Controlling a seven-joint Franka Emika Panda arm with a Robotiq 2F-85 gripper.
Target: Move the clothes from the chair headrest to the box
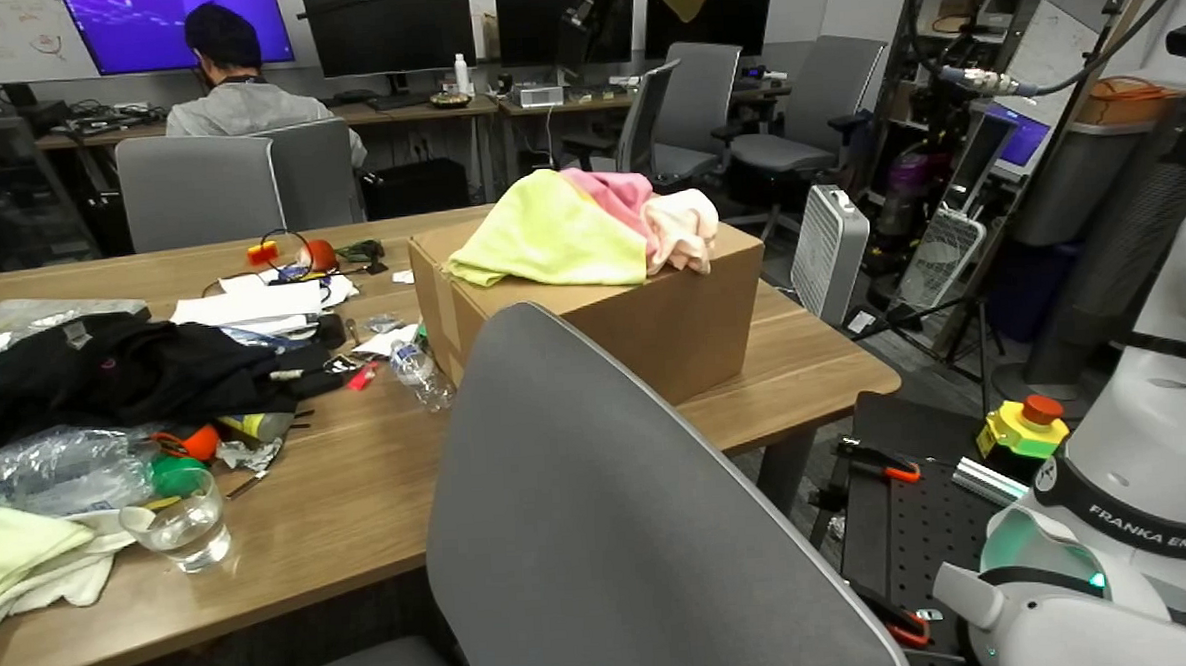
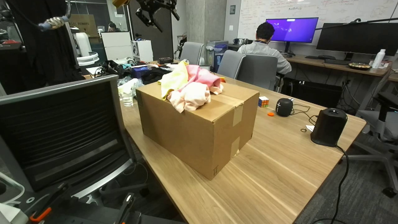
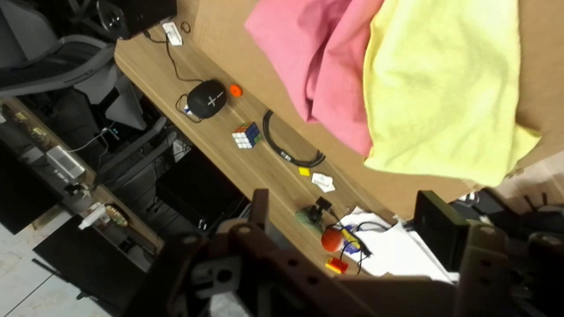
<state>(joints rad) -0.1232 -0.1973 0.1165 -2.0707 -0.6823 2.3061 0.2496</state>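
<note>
Filling the foreground of an exterior view, the chair (image 1: 611, 512) stands at six o'clock from the box (image 1: 674, 344). A white arm (image 1: 1147, 419) rises between three and four o'clock, with a red-topped stop button (image 1: 1024, 436) nearer the box. At eight o'clock on the counter (image 1: 805, 374) are a pale cloth (image 1: 22, 558), a glass (image 1: 189, 526) and, just beside the box, a bottle (image 1: 419, 371); a black garment (image 1: 125, 378) lies at nine.

The box rests on the counter, and the clothes (image 1: 589, 238) lie heaped together on its top: around the heap's centre, the yellow cloth (image 1: 544, 235) is at nine o'clock, the pink cloth (image 1: 615, 194) at twelve and the peach cloth (image 1: 687, 231) at three (in an exterior view, the peach cloth (image 2: 190, 97) dips slightly over the edge). High in both exterior views, between eleven and twelve o'clock from the clothes and well apart from them, hang the jaws. They stand parted: in the wrist view one is at seven o'clock, its partner at four.

Farther back, rear chairs (image 1: 695, 93) stand at one o'clock, a person (image 1: 238, 108) sits at ten with back turned, before a purple screen (image 1: 129, 28), and three monitors (image 1: 395, 36) range from eleven to one.
</note>
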